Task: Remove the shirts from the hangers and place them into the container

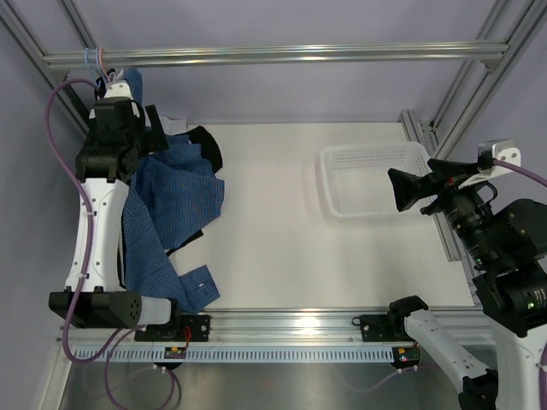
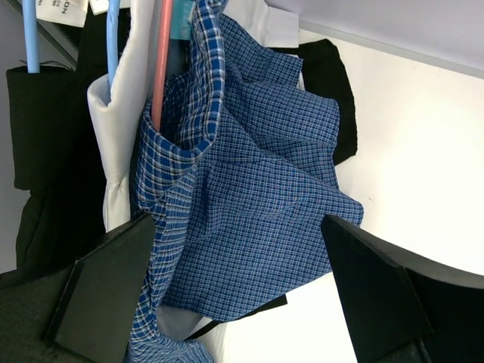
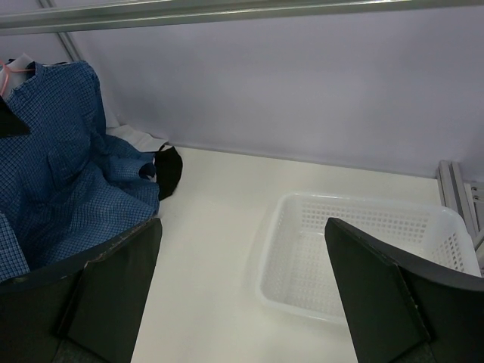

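The left tool (image 2: 238,219) stands wide open with nothing between its fingers, right in front of the blue checked shirt (image 2: 257,174) at the upper left of the overhead view. That shirt hangs on a pink hanger (image 2: 161,53) and spills down onto the table (image 1: 273,239). Just beside it a white shirt (image 2: 121,128) sits on a light blue hanger (image 2: 113,38), and a black shirt (image 2: 45,136) appears to hang behind them, though its hanger is hard to make out. The right tool (image 3: 243,223) is also wide open and holds nothing, beside the white basket (image 1: 376,148) at the right of the table, well apart from the shirts.
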You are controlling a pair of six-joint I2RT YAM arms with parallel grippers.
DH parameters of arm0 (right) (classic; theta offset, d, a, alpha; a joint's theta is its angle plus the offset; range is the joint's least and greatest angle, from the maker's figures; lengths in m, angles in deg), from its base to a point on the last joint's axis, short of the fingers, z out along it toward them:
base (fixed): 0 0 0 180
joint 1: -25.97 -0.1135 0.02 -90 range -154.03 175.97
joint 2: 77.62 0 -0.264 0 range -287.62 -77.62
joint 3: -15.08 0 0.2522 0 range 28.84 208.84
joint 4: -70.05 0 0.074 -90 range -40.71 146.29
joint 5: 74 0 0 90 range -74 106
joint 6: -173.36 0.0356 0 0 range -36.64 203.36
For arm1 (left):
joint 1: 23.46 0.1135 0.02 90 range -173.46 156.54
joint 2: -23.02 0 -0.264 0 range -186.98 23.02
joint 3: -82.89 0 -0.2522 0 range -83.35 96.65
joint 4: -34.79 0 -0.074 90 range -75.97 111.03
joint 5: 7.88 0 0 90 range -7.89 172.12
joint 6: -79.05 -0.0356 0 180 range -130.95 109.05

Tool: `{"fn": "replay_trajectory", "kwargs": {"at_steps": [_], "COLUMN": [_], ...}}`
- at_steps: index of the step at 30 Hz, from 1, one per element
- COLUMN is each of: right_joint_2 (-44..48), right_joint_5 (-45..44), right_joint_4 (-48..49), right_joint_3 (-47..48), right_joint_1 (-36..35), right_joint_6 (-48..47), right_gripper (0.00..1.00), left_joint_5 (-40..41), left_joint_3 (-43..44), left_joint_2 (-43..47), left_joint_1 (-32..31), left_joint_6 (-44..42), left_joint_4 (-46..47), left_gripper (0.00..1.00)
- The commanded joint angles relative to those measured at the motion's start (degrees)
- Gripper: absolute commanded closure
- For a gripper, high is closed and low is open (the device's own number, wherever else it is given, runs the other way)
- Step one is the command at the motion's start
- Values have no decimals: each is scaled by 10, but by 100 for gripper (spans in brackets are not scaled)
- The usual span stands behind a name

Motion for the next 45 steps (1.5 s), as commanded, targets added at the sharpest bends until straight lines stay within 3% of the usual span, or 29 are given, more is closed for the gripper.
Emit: {"fn": "replay_trajectory", "kwargs": {"at_steps": [1, 14, 37, 41, 45], "right_joint_2": [4, 4, 6, 6, 5], "right_joint_5": [-5, -6, -10, -9, -9], "right_joint_4": [21, 24, 28, 28, 28], "right_joint_3": [-4, -10, -21, -23, -23], "right_joint_1": [-6, -17, -29, -30, -30], "right_joint_6": [-11, -18, -28, -27, -28], "right_gripper": [1, 0, 0, 1, 1], "left_joint_5": [24, 96, 50, 29, -46], "left_joint_3": [2, -17, -41, -34, -24], "left_joint_2": [-3, 26, 7, -8, -7], "left_joint_1": [2, 2, 1, 1, 1], "left_joint_6": [-11, -37, -34, -34, -34], "left_joint_4": [13, 19, 27, 35, 55], "left_gripper": [1, 1, 1, 9, 31]}}
